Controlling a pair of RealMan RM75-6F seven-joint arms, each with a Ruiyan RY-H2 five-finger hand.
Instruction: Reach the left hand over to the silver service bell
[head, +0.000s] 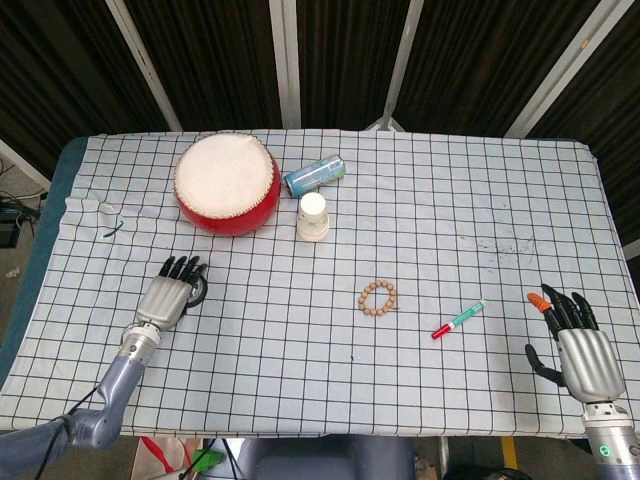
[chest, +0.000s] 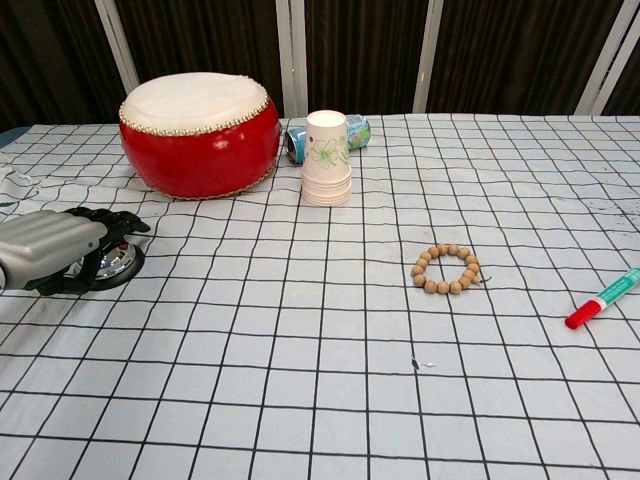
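No readable text, brand name, number or sign appears in either view. The blue can (head: 314, 174) lying at 12 o'clock carries print too small to read; the paper cup (chest: 327, 158) shows only a leaf drawing.

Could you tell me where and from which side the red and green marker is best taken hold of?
I would pinch the marker across the middle of its slim barrel, coming straight down from above. It lies flat on the checked cloth with bare cloth on both long sides, so fingers can close across it. The right hand, open nearby, looks the likelier one to use.
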